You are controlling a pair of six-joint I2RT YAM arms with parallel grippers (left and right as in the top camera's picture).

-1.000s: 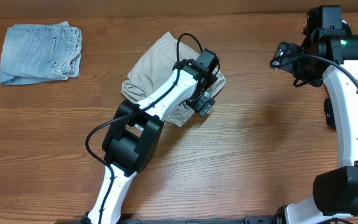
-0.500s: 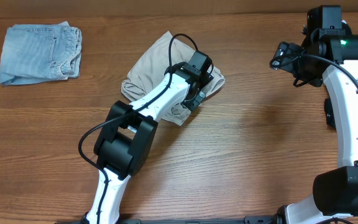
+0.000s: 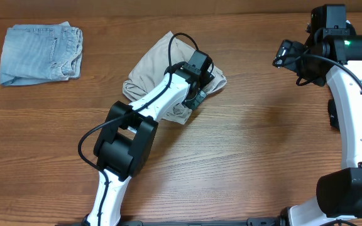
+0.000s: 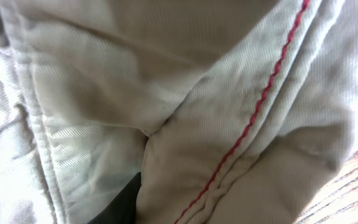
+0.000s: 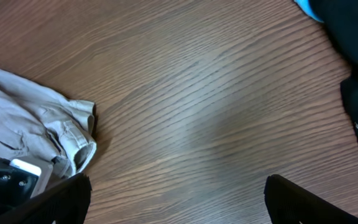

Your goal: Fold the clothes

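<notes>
khaki shorts (image 3: 153,69): crumpled heap, mid-table toward the far edge; red stitching along one seam.
left claw (image 3: 197,99): down on the heap's right edge. Cloth fills its camera, so its grip cannot be told.
right claw (image 5: 179,198): spread wide, empty, over bare wood well right of the shorts.
denim garment (image 3: 39,51): folded, far left.

Bright even light, soft shadows, mild glare.

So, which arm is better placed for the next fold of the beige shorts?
Left. The left gripper is down on the shorts, and their cloth fills its wrist view. The right gripper hangs open over the bare table, well apart from them.
</notes>
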